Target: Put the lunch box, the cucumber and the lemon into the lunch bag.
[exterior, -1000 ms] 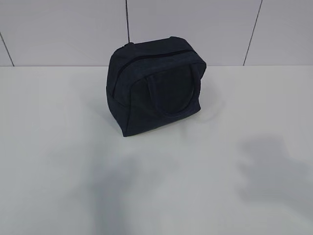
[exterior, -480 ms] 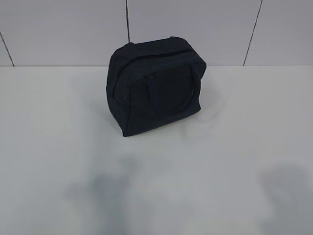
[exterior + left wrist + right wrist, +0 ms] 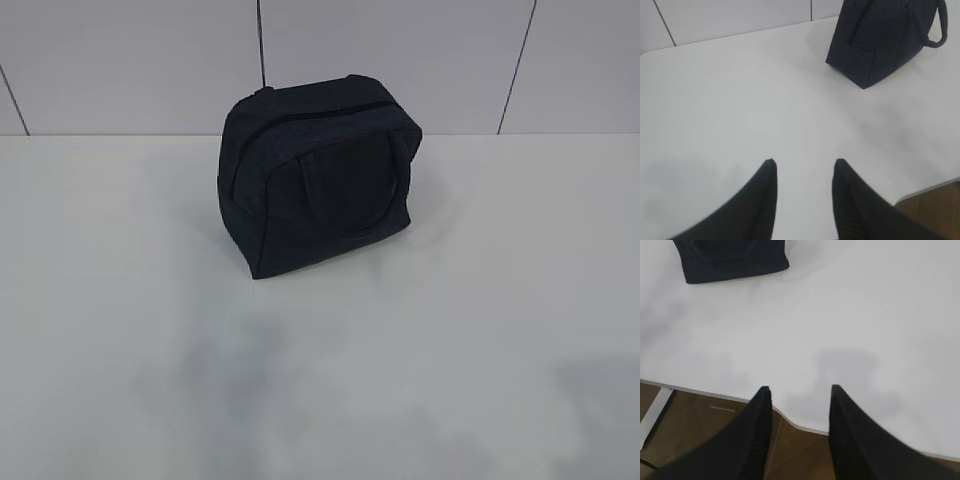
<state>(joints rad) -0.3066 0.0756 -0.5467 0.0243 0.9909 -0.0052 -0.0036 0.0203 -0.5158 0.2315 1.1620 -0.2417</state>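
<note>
Nearest you, both the left gripper (image 3: pixel 805 162) and the right gripper (image 3: pixel 799 389) hang parted and empty over the table (image 3: pixel 120 300), their shadows having slid off toward its near edge, while farther back the lunch bag (image 3: pixel 318 180) stands zipped, suggesting you've finished packing.

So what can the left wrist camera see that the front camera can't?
Only the left wrist view shows the left claw, open and empty above the table, and the table's edge with a bit of brown floor beyond it. Only the front view shows the whole lunch bag standing upright, its zipper closed along the top, and the tiled wall behind it. Both show the dark lunch bag on the white table. Neither shows the lunch box, cucumber or lemon.
</note>
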